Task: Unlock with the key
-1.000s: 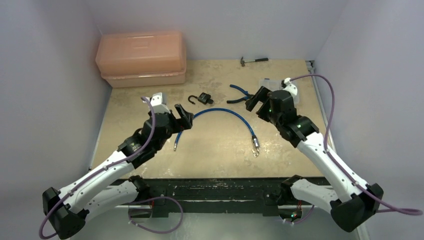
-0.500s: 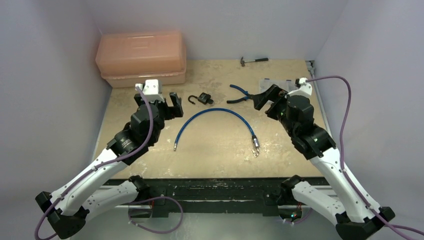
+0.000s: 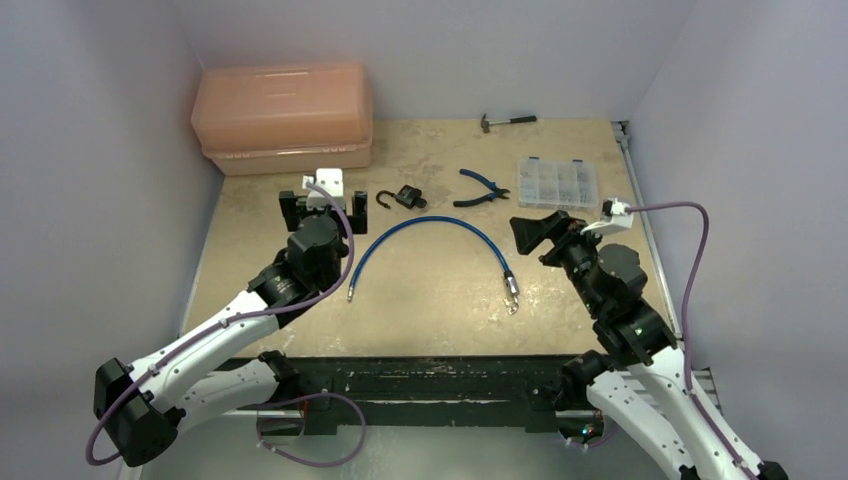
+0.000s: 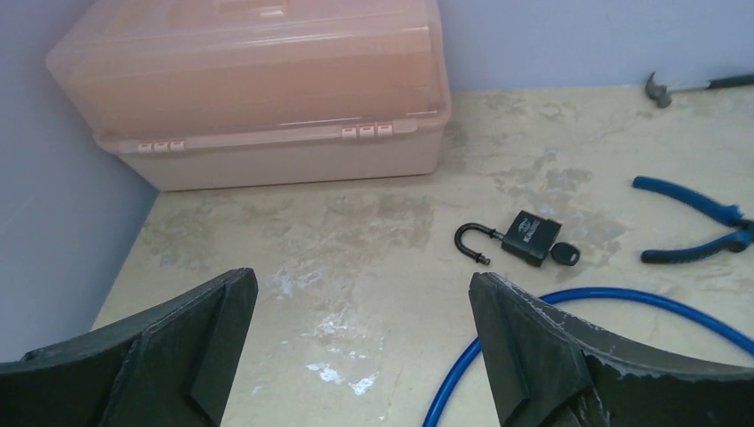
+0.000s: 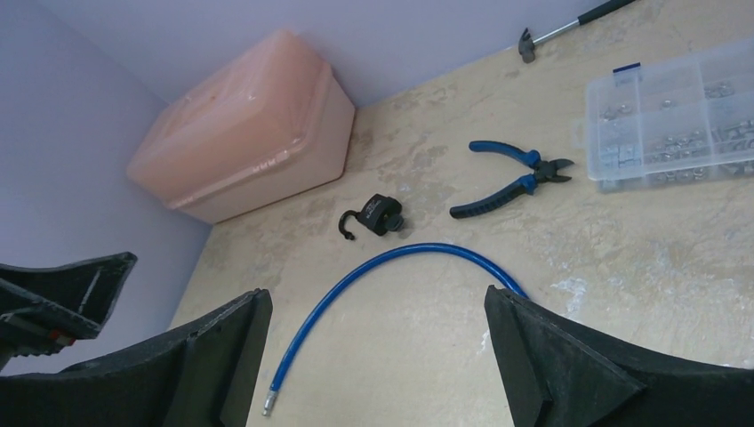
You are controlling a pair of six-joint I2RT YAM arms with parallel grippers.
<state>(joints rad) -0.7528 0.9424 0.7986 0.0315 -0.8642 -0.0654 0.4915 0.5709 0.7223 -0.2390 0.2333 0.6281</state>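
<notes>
Left tool [image 3: 324,208] is held above the table [image 3: 420,290] with jaws spread wide apart and nothing between them; the right tool [image 3: 540,238] is likewise spread and empty.

The key [image 4: 565,255] is seen ahead of the left tool [image 4: 363,295] and off to its right, lying flat on the table; its black head touches the end of the padlock [image 4: 531,238] opposite the shackle; whether the blade sits inside the lock cannot be told; the shackle is swung open.

From the right tool [image 5: 378,307] the key [image 5: 397,221] is noted ahead and slightly left, well apart from the fingers.

A blue cable [image 3: 440,222] is arched between the two tools, nearer to them than the padlock; blue-handled pliers [image 5: 511,178] are laid ahead of the right tool, beyond the cable; a pink box [image 4: 258,89] is set far ahead of the left tool.
</notes>
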